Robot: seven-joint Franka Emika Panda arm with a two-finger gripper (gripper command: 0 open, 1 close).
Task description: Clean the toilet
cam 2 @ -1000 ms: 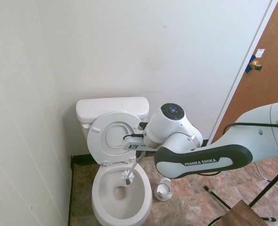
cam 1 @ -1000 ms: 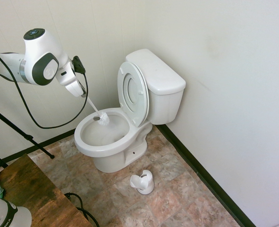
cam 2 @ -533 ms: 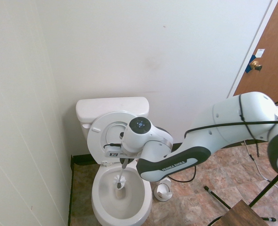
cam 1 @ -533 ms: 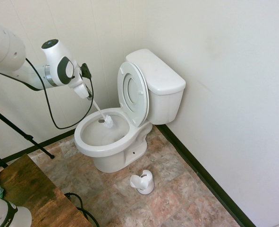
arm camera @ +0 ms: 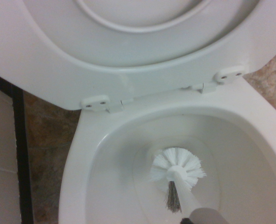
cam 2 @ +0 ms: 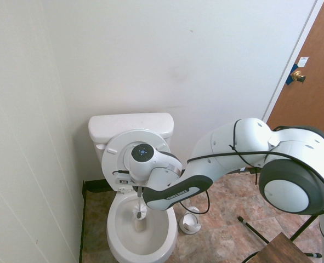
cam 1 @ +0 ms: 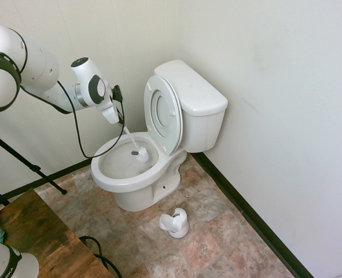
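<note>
Low centre of first exterior view: one brush holder (cam 1: pixel 175 222) seen on floor, nearest camera, well apart from bowl. Mid-frame: one toilet (cam 1: pixel 137 174), seat and lid raised against tank. Upper left: one gripper (cam 1: pixel 120 120), jaws pinched on one toilet brush (cam 1: pixel 137 147); handle's long axis slanted down-right from jaws, head inside bowl near back wall. Bowl lies below and right of jaws

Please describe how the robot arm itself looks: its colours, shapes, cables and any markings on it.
The arm is glossy white with rounded, bulbous joints and dark grey bands and end caps. One dark band carries white lettering, too small to read. A round cap near the wrist shows a small blue light. Thin black cables loop along the arm. The gripper looks dark.
</note>
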